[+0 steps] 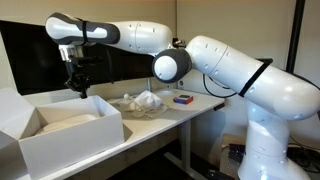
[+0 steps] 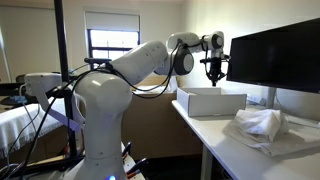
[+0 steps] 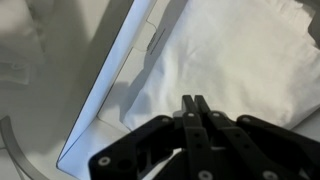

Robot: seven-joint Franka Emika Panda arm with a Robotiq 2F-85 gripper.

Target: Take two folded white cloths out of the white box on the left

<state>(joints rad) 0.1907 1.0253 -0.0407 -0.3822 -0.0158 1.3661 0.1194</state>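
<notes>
My gripper (image 1: 78, 90) hangs over the white box (image 1: 70, 145), its fingers pressed together with nothing between them. In the wrist view the shut gripper (image 3: 193, 100) points down at a folded white cloth (image 3: 240, 50) that lies flat inside the box beside its wall (image 3: 115, 90). That cloth (image 1: 72, 119) also shows in an exterior view. A rumpled white cloth (image 1: 145, 100) lies on the table outside the box, right of it. From the opposite side, the gripper (image 2: 213, 78) sits just above the box (image 2: 212, 102), and the rumpled cloth (image 2: 258, 125) is nearer the camera.
A small blue and red flat object (image 1: 183, 99) lies on the table beyond the rumpled cloth. A dark monitor (image 2: 275, 60) stands behind the box along the table's back edge. The box's tall flap (image 1: 12, 108) rises at its near left.
</notes>
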